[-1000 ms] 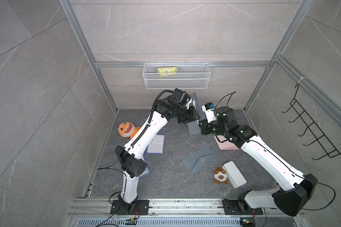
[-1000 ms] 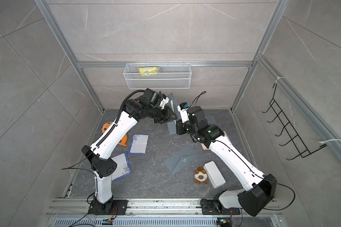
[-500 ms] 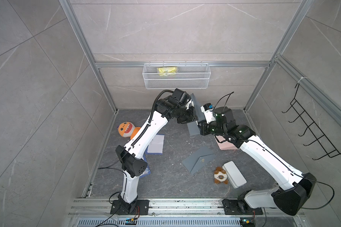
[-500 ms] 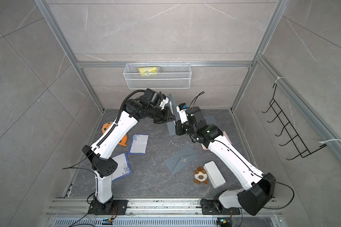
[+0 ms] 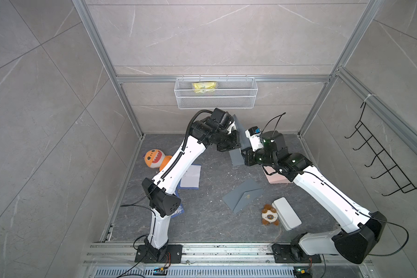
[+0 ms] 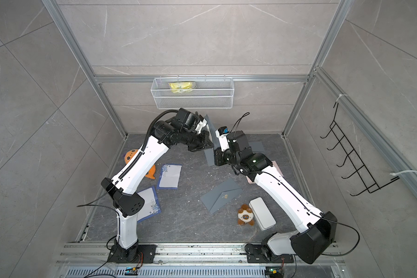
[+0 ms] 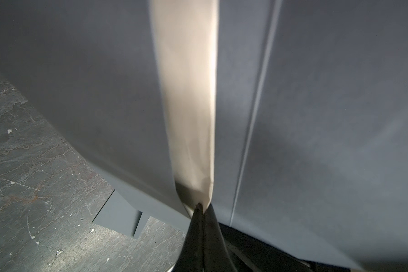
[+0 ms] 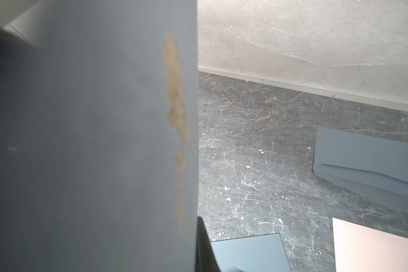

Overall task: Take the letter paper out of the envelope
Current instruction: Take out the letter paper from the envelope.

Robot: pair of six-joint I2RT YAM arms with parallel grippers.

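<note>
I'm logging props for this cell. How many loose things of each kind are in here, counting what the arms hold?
Grey envelope: 3, one held up
Pink envelope: 1
Letter paper: 3, one cream, inside the held envelope
Soft toy: 2
White case: 1
Yellow packet: 1
Total: 11

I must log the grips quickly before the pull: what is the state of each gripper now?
Left gripper: closed, pinching the edge of the letter paper.
Right gripper: closed, holding the gray envelope.
</note>
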